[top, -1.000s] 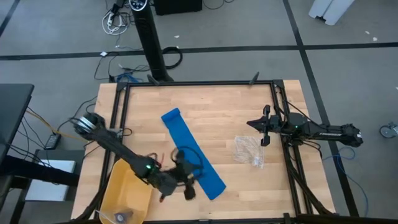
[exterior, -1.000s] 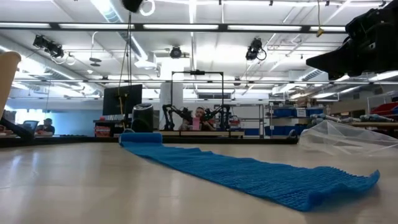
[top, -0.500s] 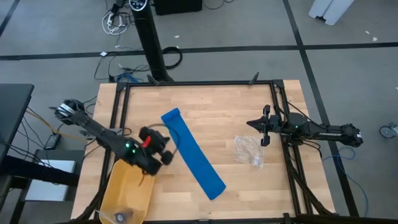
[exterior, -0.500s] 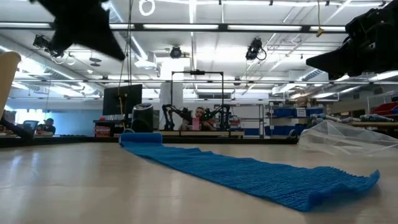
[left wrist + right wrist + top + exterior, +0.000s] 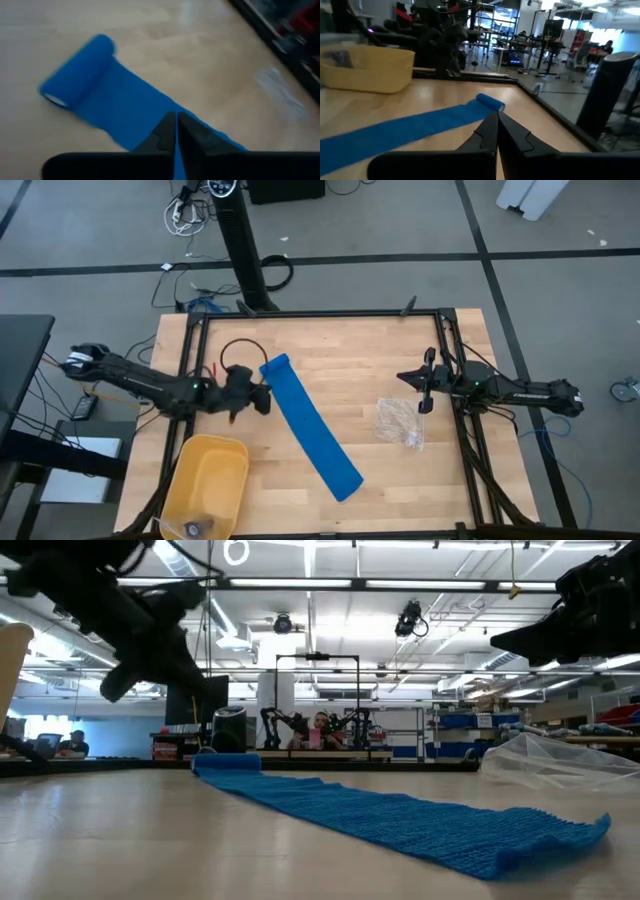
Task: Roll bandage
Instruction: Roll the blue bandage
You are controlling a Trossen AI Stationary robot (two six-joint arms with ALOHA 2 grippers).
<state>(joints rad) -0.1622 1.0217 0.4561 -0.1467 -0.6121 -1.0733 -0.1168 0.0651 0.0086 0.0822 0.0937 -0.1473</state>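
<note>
Now left jaws [image 5: 176,131] pressed together, empty, hovering above counter [image 5: 380,360] just left of bandage [image 5: 308,425], aimed at its rolled far end; likely lining up to start rolling there. Bandage mostly unrolled: small roll far-left, flat strip running diagonally toward near-right, so nearly all rolling remains. Right jaws [image 5: 496,131] also pinched together, empty, parked at right counter edge, waiting. Clear plastic bag [image 5: 397,423] just near of right jaws; yellow bin [image 5: 205,485] near-left, well clear of strip.
</note>
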